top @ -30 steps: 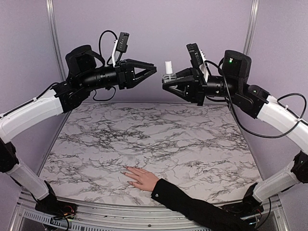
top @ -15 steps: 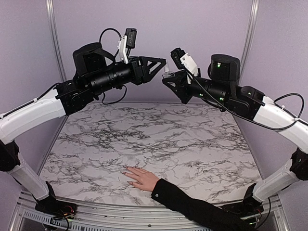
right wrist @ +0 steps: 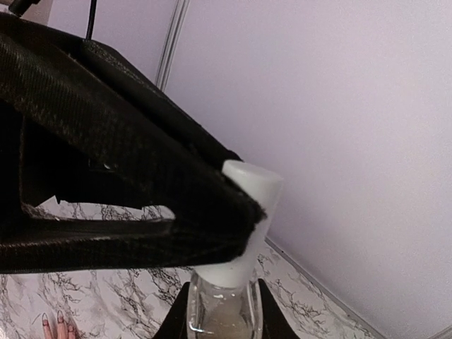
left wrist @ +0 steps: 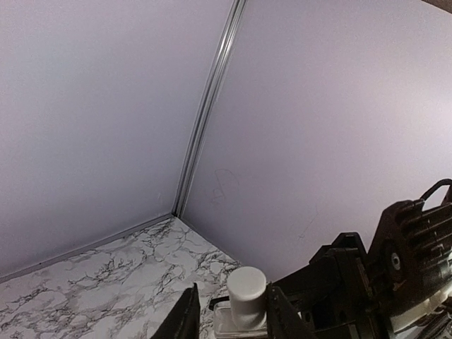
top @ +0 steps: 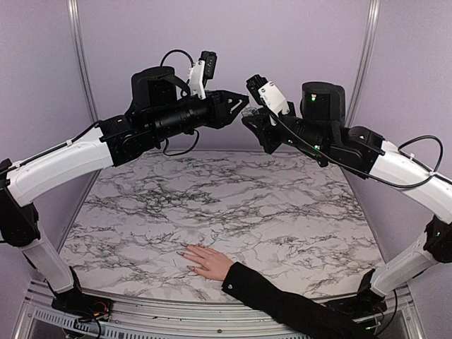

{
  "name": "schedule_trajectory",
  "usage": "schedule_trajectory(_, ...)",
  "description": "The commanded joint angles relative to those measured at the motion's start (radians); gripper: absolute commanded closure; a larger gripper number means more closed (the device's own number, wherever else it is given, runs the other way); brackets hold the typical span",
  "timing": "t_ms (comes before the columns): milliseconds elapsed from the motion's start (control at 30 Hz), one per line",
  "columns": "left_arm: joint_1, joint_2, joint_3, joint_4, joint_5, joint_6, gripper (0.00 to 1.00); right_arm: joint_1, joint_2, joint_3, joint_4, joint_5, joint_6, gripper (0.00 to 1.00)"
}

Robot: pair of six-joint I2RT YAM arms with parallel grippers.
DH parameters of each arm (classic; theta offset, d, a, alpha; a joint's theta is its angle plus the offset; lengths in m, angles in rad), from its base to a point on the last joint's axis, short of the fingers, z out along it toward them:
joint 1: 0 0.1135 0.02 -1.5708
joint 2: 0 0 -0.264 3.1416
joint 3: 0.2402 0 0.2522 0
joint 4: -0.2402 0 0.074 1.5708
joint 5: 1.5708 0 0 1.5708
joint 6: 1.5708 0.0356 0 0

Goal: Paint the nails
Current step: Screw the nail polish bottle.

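Your right fingers (right wrist: 178, 323) clamp the clear glass bottle (right wrist: 219, 311); your left fingers (left wrist: 185, 321) straddle its white round cap (left wrist: 246, 286), and I cannot tell if they grip it. Twist off-axis and polish could spill. The nails (top: 182, 247) lie well below, on the pale hand (top: 210, 263) on the marbled counter (top: 282, 212).

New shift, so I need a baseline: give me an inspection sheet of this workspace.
Surface: marble table, no stains seen.
Job's things: hand in black sleeve flat at near edge, nails up; bottle, cap on, held high.
Clutter: nothing seen.
Grippers: right gripper shut on the bottle; left gripper fingers flank the cap, grip unclear.
Cables: black cables loop along both arms.
Surroundings: lilac walls, metal posts.
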State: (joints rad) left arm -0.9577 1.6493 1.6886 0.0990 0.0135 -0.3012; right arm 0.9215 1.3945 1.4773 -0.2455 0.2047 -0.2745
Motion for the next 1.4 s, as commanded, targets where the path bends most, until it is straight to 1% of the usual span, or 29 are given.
schedule_trajectory(0, -0.004, 0.007, 0.044, -0.023, -0.035, -0.003, 0.72, 0.011, 0.007, 0.059, 0.011, 0.015, -0.019, 1.0)
schedule_trajectory(33, -0.004, 0.007, 0.044, -0.024, -0.033, -0.005, 0.74, 0.013, 0.009, 0.06, 0.009, 0.012, -0.022, 1.0)
schedule_trajectory(167, -0.004, 0.006, 0.039, -0.012, -0.018, -0.004, 0.91, 0.012, 0.009, 0.064, 0.013, 0.0, -0.025, 1.0)
schedule_trajectory(233, -0.004, 0.005, 0.032, -0.002, 0.02, -0.008, 0.95, 0.012, 0.008, 0.069, 0.019, -0.005, -0.024, 1.0)
schedule_trajectory(367, -0.004, -0.003, 0.006, 0.021, 0.076, -0.013, 0.99, 0.011, 0.005, 0.092, 0.032, -0.032, -0.011, 1.0)
schedule_trajectory(500, -0.004, -0.019, -0.039, 0.056, 0.128, -0.019, 1.0, -0.001, -0.009, 0.102, 0.058, -0.098, 0.011, 1.0)
schedule_trajectory(600, -0.002, -0.031, -0.07, 0.086, 0.184, -0.028, 1.0, -0.023, -0.024, 0.103, 0.084, -0.203, 0.038, 1.0)
schedule_trajectory(800, 0.014, -0.036, -0.089, 0.094, 0.313, -0.016, 1.0, -0.086, -0.053, 0.099, 0.143, -0.508, 0.098, 1.0)
schedule_trajectory(900, 0.03, -0.043, -0.102, 0.096, 0.402, -0.01, 1.0, -0.118, -0.063, 0.1, 0.171, -0.644, 0.116, 1.0)
schedule_trajectory(1100, 0.06, -0.039, -0.107, 0.098, 0.627, 0.006, 1.0, -0.132, -0.071, 0.103, 0.23, -0.934, 0.136, 1.0)
schedule_trajectory(1200, 0.064, -0.036, -0.107, 0.1, 0.737, 0.033, 1.0, -0.131, -0.071, 0.095, 0.294, -1.037, 0.174, 1.0)
schedule_trajectory(1367, 0.077, -0.015, -0.098, 0.102, 0.903, 0.05, 1.0, -0.133, -0.06, 0.1, 0.359, -1.163, 0.239, 1.0)
